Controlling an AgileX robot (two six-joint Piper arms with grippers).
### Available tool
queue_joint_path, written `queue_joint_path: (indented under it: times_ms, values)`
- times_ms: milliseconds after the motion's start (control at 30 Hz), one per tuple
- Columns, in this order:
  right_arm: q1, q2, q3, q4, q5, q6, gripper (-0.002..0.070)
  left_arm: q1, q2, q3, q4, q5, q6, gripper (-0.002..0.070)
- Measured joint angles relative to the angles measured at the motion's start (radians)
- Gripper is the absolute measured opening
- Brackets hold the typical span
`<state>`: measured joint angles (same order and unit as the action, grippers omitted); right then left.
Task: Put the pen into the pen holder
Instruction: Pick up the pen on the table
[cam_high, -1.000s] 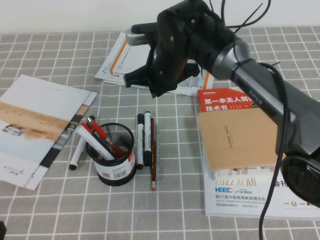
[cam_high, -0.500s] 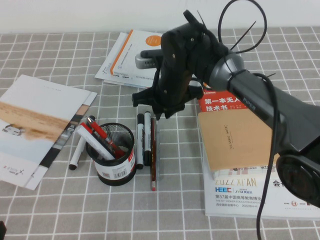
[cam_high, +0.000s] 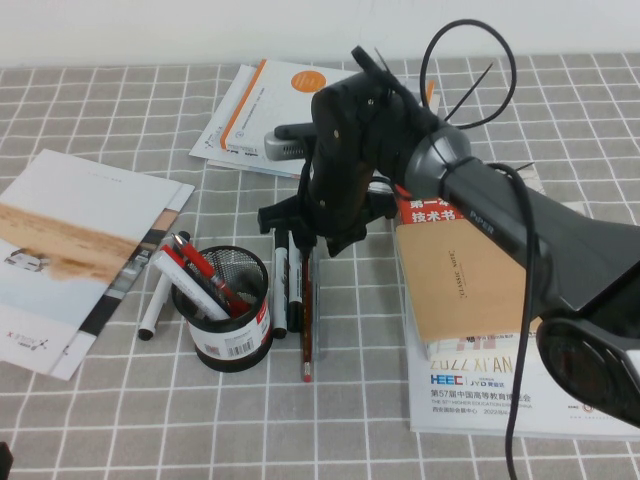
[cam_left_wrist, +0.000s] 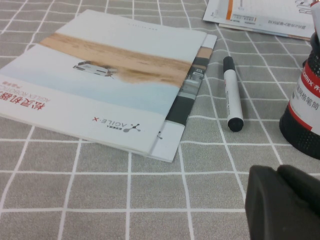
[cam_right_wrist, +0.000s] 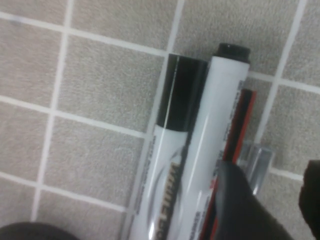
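Observation:
The pen (cam_high: 314, 272), a thin pale grey stick, lies on the cloth against the right side of a dark red pencil (cam_high: 306, 325), right of two white markers (cam_high: 288, 280). Its pale end shows in the right wrist view (cam_right_wrist: 257, 160). My right gripper (cam_high: 312, 238) hangs low over the far ends of these; in its wrist view it (cam_right_wrist: 275, 200) is open, with one finger (cam_right_wrist: 235, 200) over the pencil and the other beyond the pen. The pen holder (cam_high: 228, 312), a black mesh cup holding red pens, stands left of the markers and shows in the left wrist view (cam_left_wrist: 302, 107). My left gripper (cam_left_wrist: 285, 200) is shut and empty, held well above the table near the front left.
A booklet (cam_high: 70, 250) lies at the left, with a loose marker (cam_left_wrist: 232, 95) between it and the cup. Stacked books (cam_high: 470, 280) lie at the right and pamphlets (cam_high: 255, 115) at the back. The grey checked cloth (cam_high: 150, 420) covers the table.
My right gripper has come down and toward me, from above the back pamphlets to just over the far ends of the markers and pen. The left arm has not moved.

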<state>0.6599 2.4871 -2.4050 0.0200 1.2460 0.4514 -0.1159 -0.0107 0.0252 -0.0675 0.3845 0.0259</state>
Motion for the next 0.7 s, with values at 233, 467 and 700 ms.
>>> queue_joint_path:
  times_ms: [233, 467, 700]
  values:
    - [0.0, 0.016, 0.0, -0.006, 0.0, 0.0, 0.0238, 0.0, 0.0, 0.0, 0.0, 0.0, 0.0, -0.0003]
    - [0.0, 0.02, 0.0, -0.025, -0.003, 0.0, 0.0239, 0.0, 0.0, 0.0, 0.0, 0.0, 0.0, -0.0003]
    - [0.0, 0.022, 0.0, -0.028, -0.008, 0.0, 0.0239, 0.0, 0.0, 0.0, 0.0, 0.0, 0.0, -0.0003]
